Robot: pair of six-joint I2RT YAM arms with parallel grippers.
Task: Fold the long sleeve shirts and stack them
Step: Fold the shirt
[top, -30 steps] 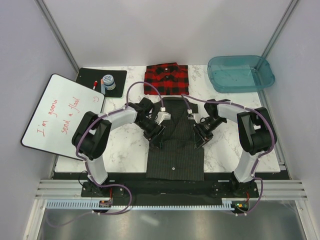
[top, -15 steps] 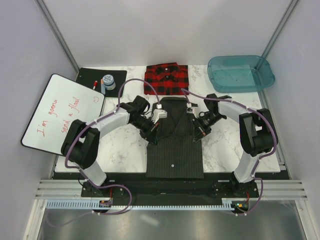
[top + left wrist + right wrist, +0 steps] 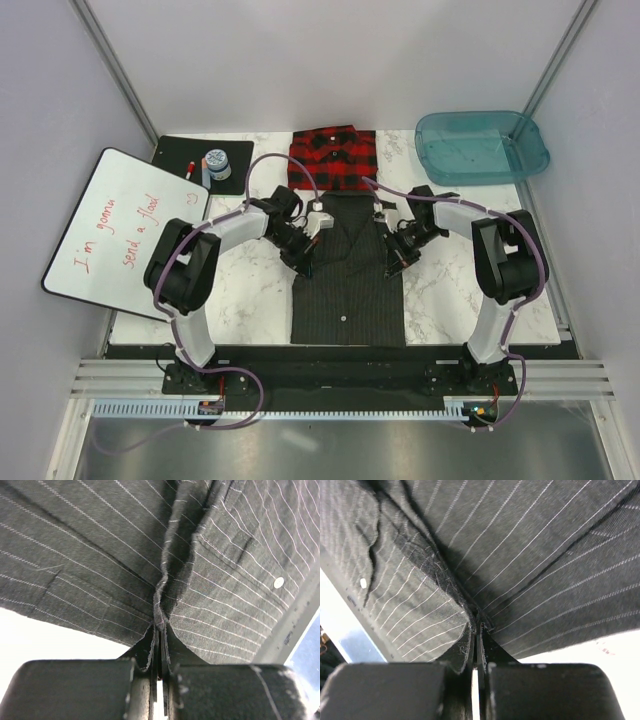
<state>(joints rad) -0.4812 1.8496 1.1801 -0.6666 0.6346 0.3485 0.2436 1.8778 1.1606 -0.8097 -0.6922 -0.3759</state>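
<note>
Folding step: the pinstripe shirt (image 3: 348, 295) seems to be mid-fold, already narrowed to a long strip and pinched at both side edges, probably for a crosswise fold.
Pinstripe shirt: it lies flat on the tabletop (image 3: 250, 290) between the two arms, with the collar at the far end and the hem at the near edge.
Left gripper (image 3: 304, 260): closed down to a sliver on the shirt's left edge, and the wrist view shows a small ridge of cloth gathered into the jaws.
Right gripper (image 3: 392, 262): likewise nearly closed on a pinch of the shirt's right edge, about level with the other.
Plaid shirt (image 3: 332, 158): folded at the far side of the tabletop, just beyond the pinstripe collar. It looks finished and is the likely base of the stack.
Doing it well: raise both edges together and to equal height, keeping the cloth lightly taut between the arms. Carry them in step along the shirt's length, lay edge on edge, and let go only once the layer rests flat.
Watch for: uneven pulls that skew the strip, a thin pinch slipping out, and tucked sleeves spilling free.
</note>
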